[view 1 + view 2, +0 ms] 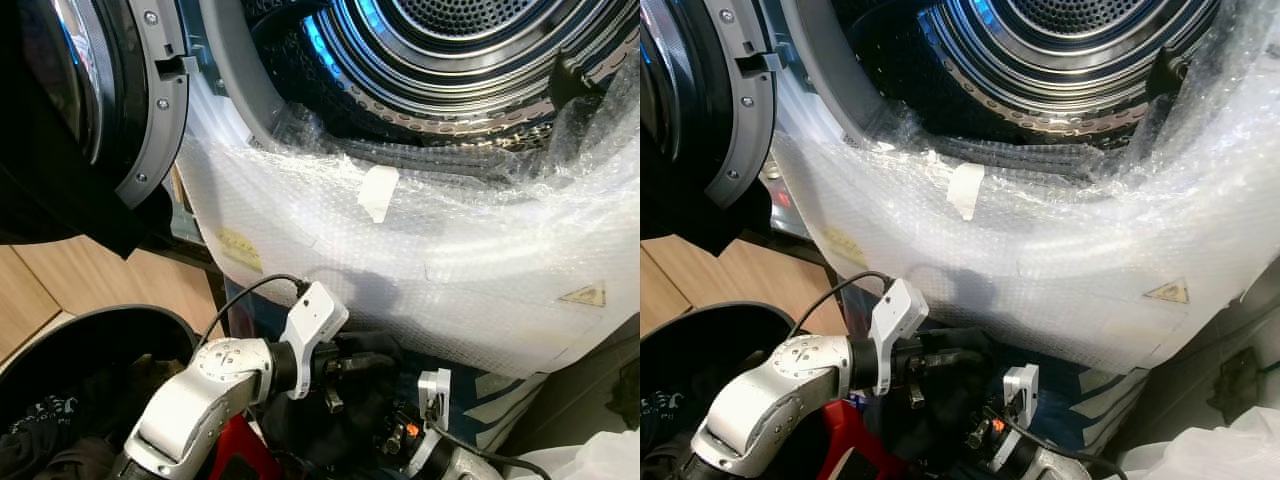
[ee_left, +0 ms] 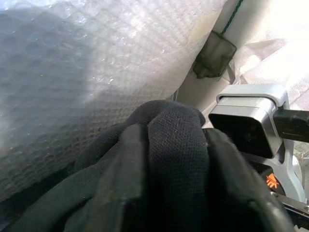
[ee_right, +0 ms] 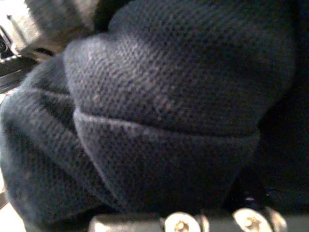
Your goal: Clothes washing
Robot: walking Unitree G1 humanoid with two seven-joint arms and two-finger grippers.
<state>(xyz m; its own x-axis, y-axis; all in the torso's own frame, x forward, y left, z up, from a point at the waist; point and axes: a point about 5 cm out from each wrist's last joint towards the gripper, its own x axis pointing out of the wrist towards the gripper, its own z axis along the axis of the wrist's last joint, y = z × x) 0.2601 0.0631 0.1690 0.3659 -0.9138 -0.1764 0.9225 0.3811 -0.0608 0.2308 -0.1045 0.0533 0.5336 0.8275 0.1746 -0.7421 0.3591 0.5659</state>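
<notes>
Bubble wrap [image 1: 450,250] covers the front of the washing machine below its open drum [image 1: 440,60], and the round door [image 1: 100,90] stands swung out on the robot's left. Low in front of that wrapped panel, both arms meet on 1 dark knitted garment [image 1: 360,375]. The left tool [image 1: 350,362] has its 2 black fingers [image 2: 135,179] closed around a fold of the cloth, as the left wrist view shows with fabric bulging between them. The right tool [image 1: 405,435] sits just beside it, pressed into the same garment [image 3: 159,111]; whether its fingers are closed on the cloth I cannot tell, since the knit hides them. A dark laundry basket [image 1: 170,322] with more clothes stands at lower left. The step in hand looks like loading: the garment is gathered but well below the drum mouth. Next, it needs lifting over the wrapped lip and pushing into the drum without snagging the bubble wrap.
</notes>
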